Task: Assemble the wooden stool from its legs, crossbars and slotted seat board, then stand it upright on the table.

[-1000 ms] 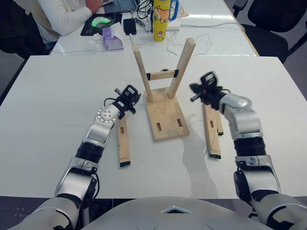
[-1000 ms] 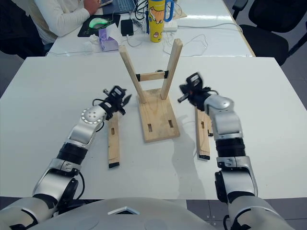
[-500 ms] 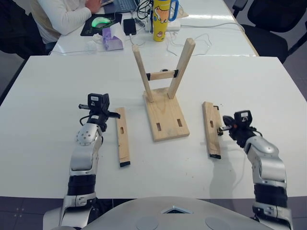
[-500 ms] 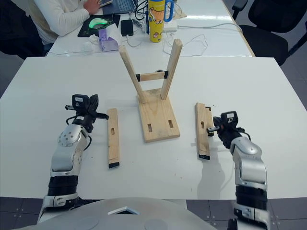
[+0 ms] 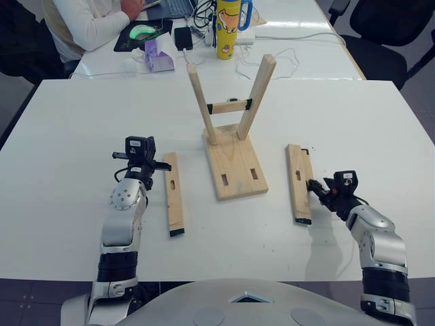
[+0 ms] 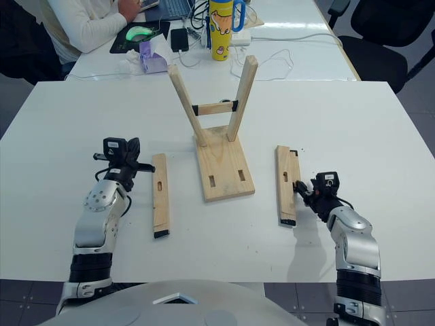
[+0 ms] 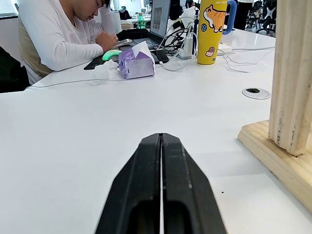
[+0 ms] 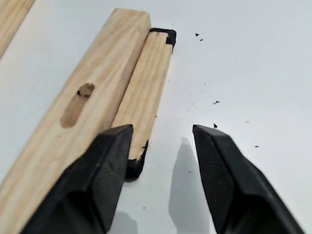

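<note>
The slotted seat board (image 5: 234, 165) lies flat mid-table, with two legs (image 5: 256, 97) and a black-tipped crossbar (image 5: 230, 106) standing up from its far end. One loose leg (image 5: 174, 193) lies to its left. My left gripper (image 5: 151, 163) rests shut just left of that leg's far end, its fingers (image 7: 161, 165) pressed together. A second loose leg (image 5: 296, 183) lies to the right, with a short crossbar (image 8: 146, 83) against its outer side. My right gripper (image 5: 314, 185) stands open beside them, one finger (image 8: 108, 165) at the crossbar's near end, holding nothing.
Behind the white table (image 5: 81, 122) stands a second desk with a yellow mug (image 5: 230, 27), a purple box (image 5: 160, 58) and cables. A cable port (image 7: 252, 90) sits in the table behind the stool. Black office chairs stand at the far right.
Over the last second both arms drew back from the standing legs to the loose legs. Since half a second ago the right gripper slid a little nearer along its leg; the left barely moved.
</note>
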